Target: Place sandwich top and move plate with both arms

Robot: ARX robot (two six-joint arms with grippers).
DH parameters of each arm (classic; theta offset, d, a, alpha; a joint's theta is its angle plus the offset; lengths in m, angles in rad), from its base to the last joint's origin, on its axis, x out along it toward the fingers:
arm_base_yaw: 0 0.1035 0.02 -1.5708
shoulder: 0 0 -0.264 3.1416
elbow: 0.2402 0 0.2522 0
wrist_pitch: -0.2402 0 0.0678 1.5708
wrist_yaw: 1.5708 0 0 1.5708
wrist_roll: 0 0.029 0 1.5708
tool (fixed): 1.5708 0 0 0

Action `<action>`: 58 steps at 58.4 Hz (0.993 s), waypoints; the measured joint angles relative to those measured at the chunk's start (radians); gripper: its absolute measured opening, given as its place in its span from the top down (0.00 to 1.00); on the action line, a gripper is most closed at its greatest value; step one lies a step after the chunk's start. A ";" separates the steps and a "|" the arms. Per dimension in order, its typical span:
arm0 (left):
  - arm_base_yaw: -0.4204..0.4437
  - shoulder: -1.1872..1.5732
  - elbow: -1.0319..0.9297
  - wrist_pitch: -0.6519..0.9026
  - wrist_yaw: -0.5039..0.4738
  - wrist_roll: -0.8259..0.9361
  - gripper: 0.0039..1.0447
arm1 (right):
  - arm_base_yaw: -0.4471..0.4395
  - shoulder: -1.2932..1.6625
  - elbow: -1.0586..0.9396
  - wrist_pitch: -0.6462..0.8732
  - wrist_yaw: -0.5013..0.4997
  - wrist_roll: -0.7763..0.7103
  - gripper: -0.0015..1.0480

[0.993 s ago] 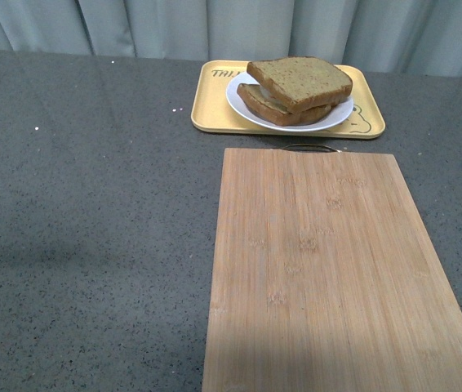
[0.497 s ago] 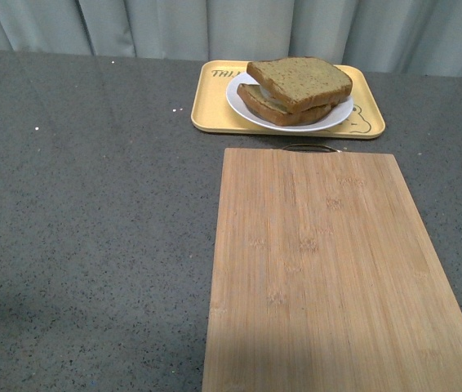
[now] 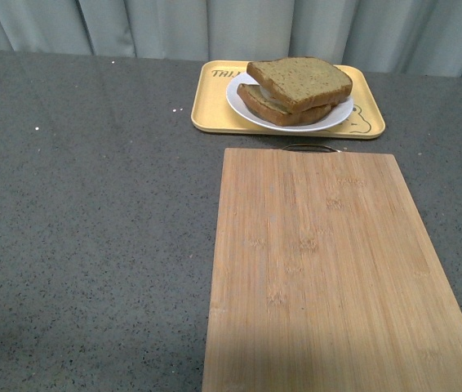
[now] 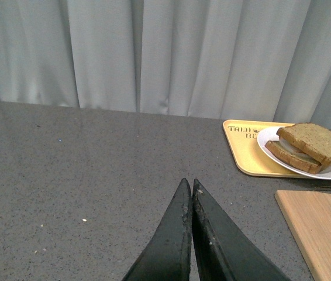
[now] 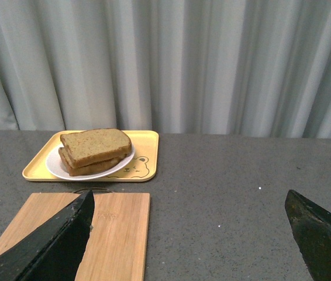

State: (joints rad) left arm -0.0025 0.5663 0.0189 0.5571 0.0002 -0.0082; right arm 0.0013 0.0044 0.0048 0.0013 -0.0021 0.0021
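Sandwich top [image 3: 299, 82] lies crosswise, seemingly; left end effector [image 4: 189, 186] closed, right [image 5: 189, 219] spread.

A staged test bench: speckled grey countertop [image 3: 92, 204] before pale curtains [image 5: 171, 64].

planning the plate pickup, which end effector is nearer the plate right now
Hard to call. Both hang back from the plate with bare table between: the left end effector shut, off to its left, the right end effector open, on its right.

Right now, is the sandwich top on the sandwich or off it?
On. The sandwich top lies skewed over the lower slice on the plate, which sits in the yellow tray.
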 joint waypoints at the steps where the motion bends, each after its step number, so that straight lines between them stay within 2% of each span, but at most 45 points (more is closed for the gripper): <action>1: 0.000 -0.006 0.000 -0.006 0.000 0.000 0.97 | 0.000 0.000 0.000 0.000 0.000 0.000 0.09; 31: 0.000 -0.266 0.000 -0.253 0.000 0.000 0.97 | 0.000 0.000 0.000 0.000 0.000 0.000 0.09; 58: 0.000 -0.391 0.000 -0.378 0.000 0.000 0.97 | 0.000 0.000 0.000 0.000 0.000 0.000 0.09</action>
State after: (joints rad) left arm -0.0025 0.1749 0.0185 0.1787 0.0002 -0.0082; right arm 0.0013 0.0044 0.0044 0.0013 -0.0021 0.0021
